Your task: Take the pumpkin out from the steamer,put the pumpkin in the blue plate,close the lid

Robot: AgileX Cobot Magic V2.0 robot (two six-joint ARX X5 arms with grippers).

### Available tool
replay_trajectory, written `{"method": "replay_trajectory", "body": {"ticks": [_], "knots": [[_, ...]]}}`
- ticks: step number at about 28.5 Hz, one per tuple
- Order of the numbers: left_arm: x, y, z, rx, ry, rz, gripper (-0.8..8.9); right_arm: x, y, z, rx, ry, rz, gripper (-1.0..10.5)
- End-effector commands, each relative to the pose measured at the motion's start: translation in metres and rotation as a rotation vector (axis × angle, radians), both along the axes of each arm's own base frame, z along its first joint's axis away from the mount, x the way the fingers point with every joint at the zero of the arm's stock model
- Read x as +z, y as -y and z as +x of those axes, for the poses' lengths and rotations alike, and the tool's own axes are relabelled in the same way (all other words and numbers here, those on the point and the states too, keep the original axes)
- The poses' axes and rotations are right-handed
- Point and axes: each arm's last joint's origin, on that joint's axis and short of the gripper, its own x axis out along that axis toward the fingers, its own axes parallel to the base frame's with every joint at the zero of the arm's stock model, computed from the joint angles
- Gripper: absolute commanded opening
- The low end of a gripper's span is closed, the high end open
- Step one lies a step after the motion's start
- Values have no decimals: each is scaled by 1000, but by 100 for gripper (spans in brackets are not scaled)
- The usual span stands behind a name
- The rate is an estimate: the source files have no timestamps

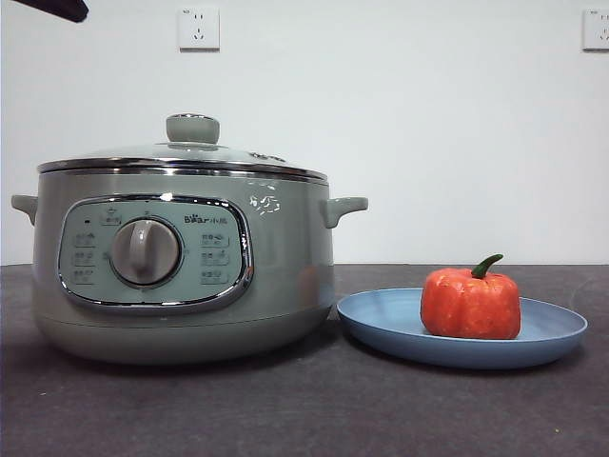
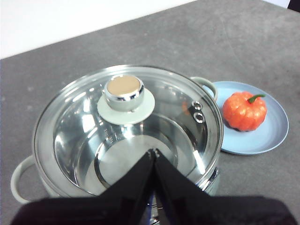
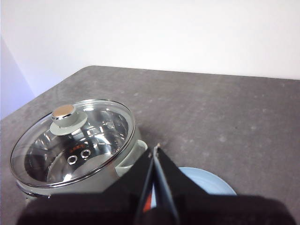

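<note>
Apparently all was done: the pumpkin (image 1: 470, 303) sat in the blue plate (image 1: 381, 319), the lid (image 2: 126, 131) seemingly closed the steamer (image 1: 181, 276); both grippers clenched, empty.

The setting is a bare test bench. A dark grey speckled tabletop (image 1: 304, 409) meets a plain white wall (image 1: 428, 124). Two white wall sockets (image 1: 198, 28) are mounted there.

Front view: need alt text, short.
A pumpkin sits on a blue plate beside a sage-green steamer whose glass lid is on. Both stand on a dark table before a white wall; one black arm tip shows top left.
</note>
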Motion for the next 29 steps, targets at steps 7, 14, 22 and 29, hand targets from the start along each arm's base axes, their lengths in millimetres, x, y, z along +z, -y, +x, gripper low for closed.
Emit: {"method": "replay_trajectory", "body": {"ticks": [7,14,22,29], "knots": [[-1,0,-1,-1,-16,5,-3,-4,0,3,-59,-27,8,1],[-1,0,-1,-1,-16,5,-3,-6,1,2,-58,-54,-5,1],[2,-28,-24,51,8,25,-3,-12,1,1,-59,-109,-33,1],[-16,-67,-52,310,153,-122,-3,-18,2,-1,-60,-166,-62,1]]}}
